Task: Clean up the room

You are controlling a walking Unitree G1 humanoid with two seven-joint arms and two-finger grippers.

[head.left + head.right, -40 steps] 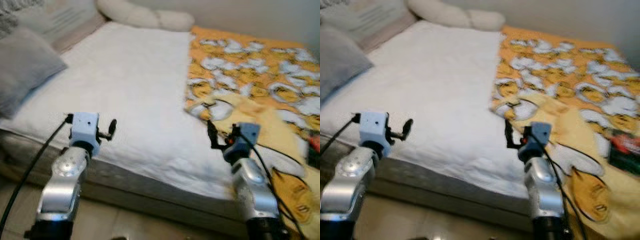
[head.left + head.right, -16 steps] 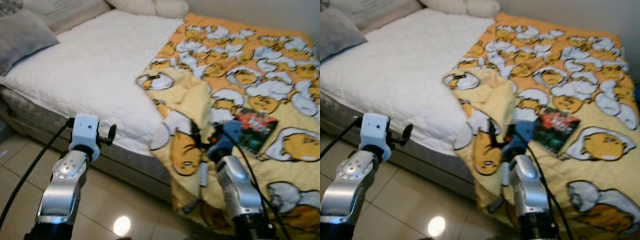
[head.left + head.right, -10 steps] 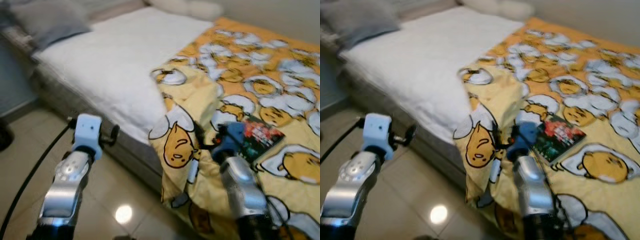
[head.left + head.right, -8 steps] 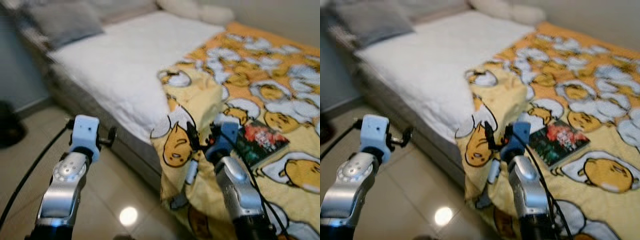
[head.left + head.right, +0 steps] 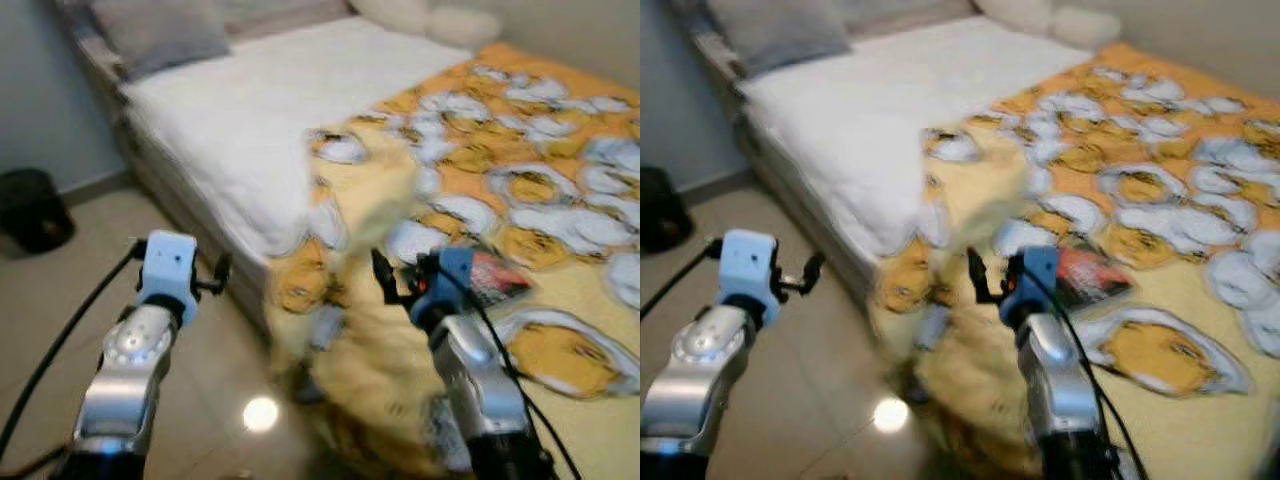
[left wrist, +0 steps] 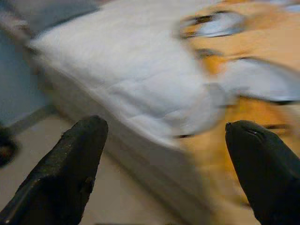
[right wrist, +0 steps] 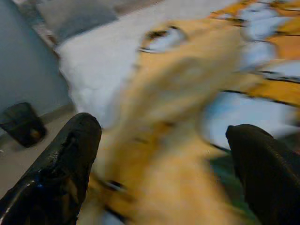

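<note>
Pincer status first: the left pincer (image 5: 222,270) is raised over the tiled floor (image 5: 60,290) just beside the bed (image 5: 880,110), fingers spread wide in the left wrist view, with nothing between them. The right pincer (image 5: 395,280) is also spread and empty; it is raised over the edge of the yellow blanket (image 5: 1160,200) where that blanket spills off the bed toward the floor.

Landmark — the bed. A grey pillow (image 5: 160,30) lies at its head end, on the white mattress cover (image 5: 250,110). The yellow blanket covers the robot's-right part of the bed, rumpled at its near edge. A book (image 5: 1090,275) with a dark red-and-green cover lies on the blanket, just beyond the right pincer. A dark bin (image 5: 35,210) stands on the floor off the bed's left side.

Step in hand, as a judgement: approach — the robot appears to be positioning at the bedside, with no object grasped yet. The pictures are motion-blurred, so fine contact cannot be confirmed.

Next move calls for: settling the stance, then extending the right pincer to the book, or to the blanket's hanging edge, before closing.
</note>
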